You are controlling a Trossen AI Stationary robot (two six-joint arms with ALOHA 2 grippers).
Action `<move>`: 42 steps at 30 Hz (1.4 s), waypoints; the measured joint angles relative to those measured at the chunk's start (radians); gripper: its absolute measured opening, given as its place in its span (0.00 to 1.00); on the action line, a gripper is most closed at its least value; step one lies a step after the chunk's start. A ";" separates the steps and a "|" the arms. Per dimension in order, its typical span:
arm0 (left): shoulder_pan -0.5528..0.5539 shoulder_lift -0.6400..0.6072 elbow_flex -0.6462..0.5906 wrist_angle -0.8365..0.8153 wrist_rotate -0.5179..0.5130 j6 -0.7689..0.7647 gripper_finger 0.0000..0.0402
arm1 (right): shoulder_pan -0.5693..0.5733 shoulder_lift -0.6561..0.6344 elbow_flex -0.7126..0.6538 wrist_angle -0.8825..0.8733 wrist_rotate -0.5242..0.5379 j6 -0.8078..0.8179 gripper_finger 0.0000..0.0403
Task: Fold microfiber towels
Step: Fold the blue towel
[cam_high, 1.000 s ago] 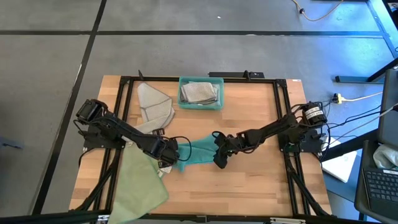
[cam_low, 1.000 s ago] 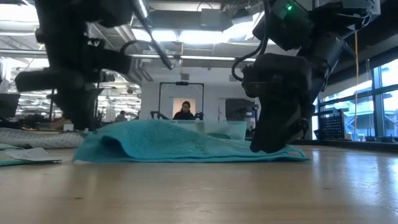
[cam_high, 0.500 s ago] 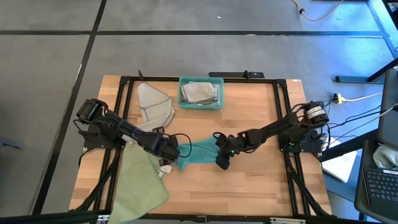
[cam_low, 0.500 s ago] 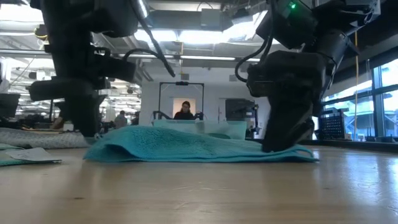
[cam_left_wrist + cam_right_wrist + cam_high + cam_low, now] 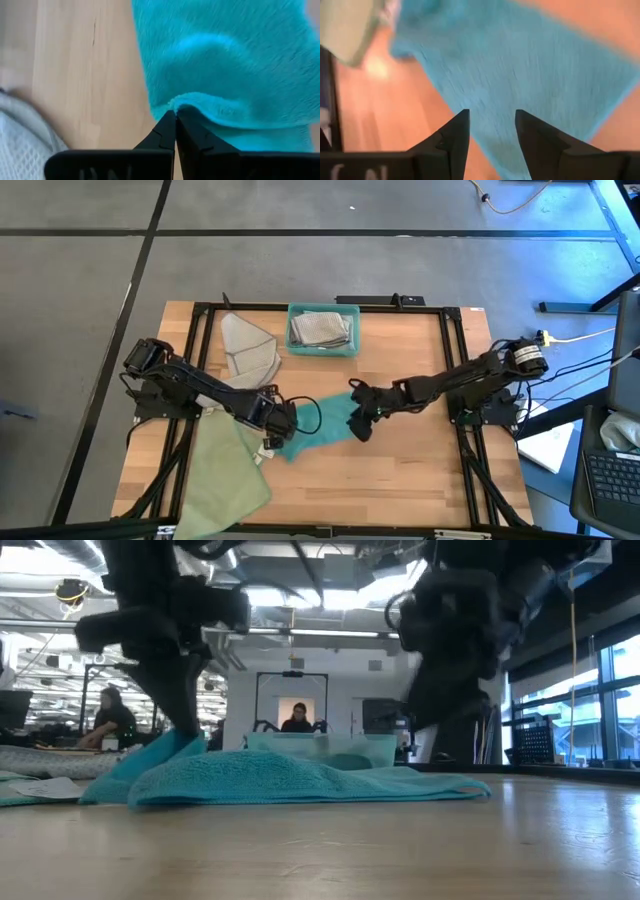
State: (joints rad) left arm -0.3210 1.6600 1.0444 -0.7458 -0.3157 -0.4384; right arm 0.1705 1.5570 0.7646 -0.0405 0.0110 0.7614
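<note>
Fingers of your left gripper (image 5: 175, 117) are pinched on an edge of the teal towel (image 5: 322, 425) mid-tabletop (image 5: 400, 480), likely to drag it over into a fold. Your right gripper (image 5: 492, 125) hovers above it, fingers apart, holding nothing.

I see a teal towel (image 5: 318, 426) lying rumpled in the middle of the surface, with one edge lifted up into a soft fold. A pale green towel (image 5: 228, 478) lies spread out flat at the near left corner. A light grey towel (image 5: 250, 352) lies folded over near the back left. Another grey towel (image 5: 320, 328) sits bunched inside the bin.
</note>
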 joint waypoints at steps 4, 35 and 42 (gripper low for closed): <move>0.000 0.000 0.004 0.053 0.023 0.004 0.00 | -0.016 -0.019 0.002 0.009 0.128 -0.036 0.40; -0.015 -0.056 0.004 -0.075 0.043 -0.155 0.00 | -0.190 0.214 0.012 0.010 0.068 -0.193 0.40; -0.004 -0.160 0.004 0.118 0.038 -0.129 0.00 | -0.195 0.153 0.007 -0.107 0.050 -0.208 0.40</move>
State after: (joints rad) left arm -0.3250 1.5005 1.0485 -0.6273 -0.2780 -0.5675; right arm -0.0246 1.7102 0.7720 -0.1478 0.0606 0.5535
